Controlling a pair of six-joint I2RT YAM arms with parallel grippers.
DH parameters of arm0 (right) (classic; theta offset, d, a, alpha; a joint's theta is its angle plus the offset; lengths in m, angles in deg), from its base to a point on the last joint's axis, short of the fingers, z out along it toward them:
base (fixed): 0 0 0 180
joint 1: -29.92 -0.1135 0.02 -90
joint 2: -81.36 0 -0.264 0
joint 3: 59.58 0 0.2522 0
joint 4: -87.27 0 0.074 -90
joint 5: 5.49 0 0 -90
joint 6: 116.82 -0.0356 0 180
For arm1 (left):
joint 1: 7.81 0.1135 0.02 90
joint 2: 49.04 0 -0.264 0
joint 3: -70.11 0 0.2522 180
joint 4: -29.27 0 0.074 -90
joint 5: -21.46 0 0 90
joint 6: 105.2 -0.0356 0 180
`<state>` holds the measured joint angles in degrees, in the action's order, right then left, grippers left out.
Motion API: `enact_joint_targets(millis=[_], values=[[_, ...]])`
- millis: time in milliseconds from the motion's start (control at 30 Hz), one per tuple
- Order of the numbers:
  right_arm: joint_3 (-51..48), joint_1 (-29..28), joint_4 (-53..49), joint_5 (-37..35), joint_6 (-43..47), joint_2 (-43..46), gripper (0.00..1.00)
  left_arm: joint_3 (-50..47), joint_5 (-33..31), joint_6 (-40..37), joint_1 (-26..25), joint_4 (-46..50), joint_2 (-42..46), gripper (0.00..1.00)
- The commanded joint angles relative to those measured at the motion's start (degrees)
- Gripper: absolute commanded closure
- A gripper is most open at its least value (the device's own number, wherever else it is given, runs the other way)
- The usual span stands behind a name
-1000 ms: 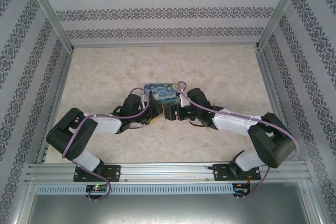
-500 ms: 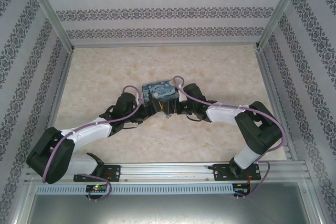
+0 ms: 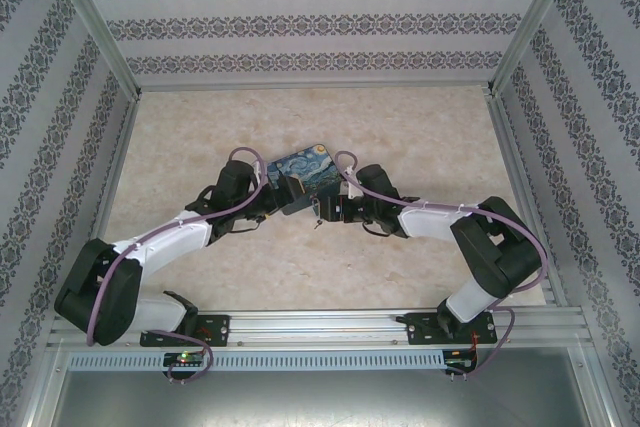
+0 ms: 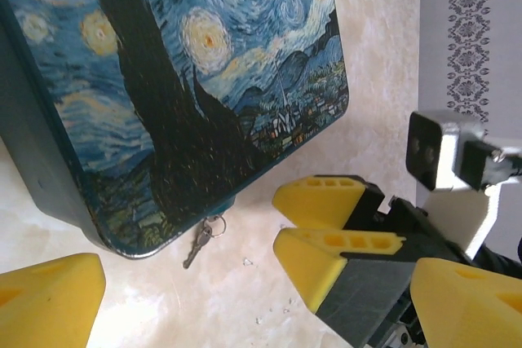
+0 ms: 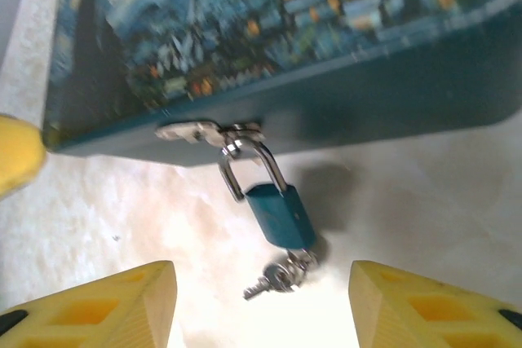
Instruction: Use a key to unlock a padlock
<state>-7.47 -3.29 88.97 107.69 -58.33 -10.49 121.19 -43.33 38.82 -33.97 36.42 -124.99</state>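
Since the left pincer (image 4: 259, 283) gapes wide beside the box (image 4: 163, 79) and grips nothing, the box could slide on the desk (image 5: 424, 193) if the right pincer (image 5: 261, 299), half apart and empty, pushes at the key (image 5: 273, 277). The key dangles under the padlock (image 5: 280, 213), just ahead of that pincer, and might swing aside. The box is shut, its contents hidden.

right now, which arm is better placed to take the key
Right. The right gripper is open with the padlock straight ahead between its fingers, key just below; the left gripper is open beside the box.
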Motion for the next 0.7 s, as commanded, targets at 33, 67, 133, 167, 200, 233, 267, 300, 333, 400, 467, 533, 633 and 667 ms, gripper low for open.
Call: enact_joint_targets(millis=[33,67,133,167,200,233,267,300,333,400,467,533,633,667], values=[[-0.3,-0.1,1.1,-1.2,2.9,-0.3,0.45,1.8,0.7,-2.8,1.3,2.9,-0.6,0.03],[-0.1,-0.1,1.1,-1.0,3.1,-0.7,0.46,1.7,0.7,-2.8,1.4,2.9,-0.6,0.03],[0.5,-0.1,1.2,-0.5,3.6,-2.1,0.48,1.7,0.8,-2.8,1.6,3.1,-0.5,0.03],[0.8,-0.1,1.3,-0.3,3.8,-2.6,0.49,1.7,0.8,-2.7,1.8,3.1,-0.5,0.03],[1.2,-0.1,1.3,0.1,4.0,-3.4,0.50,1.7,0.9,-2.8,1.8,3.1,-0.4,0.03],[1.5,-0.1,1.3,0.4,4.1,-3.9,0.51,1.7,1.0,-2.8,1.9,3.1,-0.5,0.03],[1.8,-0.1,1.4,0.6,4.3,-4.4,0.51,1.7,1.0,-2.8,1.9,3.1,-0.5,0.03],[2.1,-0.1,1.4,0.9,4.3,-5.0,0.52,1.6,1.0,-2.7,2.0,3.1,-0.5,0.03],[2.2,-0.1,1.4,0.9,4.4,-5.5,0.52,1.7,1.0,-2.8,2.1,3.0,-0.6,0.03],[2.5,-0.1,1.8,1.0,4.3,-6.2,0.52,1.7,1.0,-2.8,2.1,2.9,-0.7,0.03],[2.7,-0.1,2.3,1.2,4.1,-6.8,0.52,1.6,1.1,-2.7,2.2,2.9,-0.9,0.03],[3.1,-0.1,2.6,1.4,4.0,-7.3,0.52,1.7,1.2,-2.6,2.2,2.7,-1.2,0.03],[3.7,-0.1,2.8,1.9,3.9,-8.0,0.53,1.6,1.2,-2.6,2.3,2.5,-1.6,0.03],[4.0,-0.1,2.8,2.0,3.9,-8.3,0.54,1.6,1.2,-2.6,2.3,2.4,-1.6,0.03]])
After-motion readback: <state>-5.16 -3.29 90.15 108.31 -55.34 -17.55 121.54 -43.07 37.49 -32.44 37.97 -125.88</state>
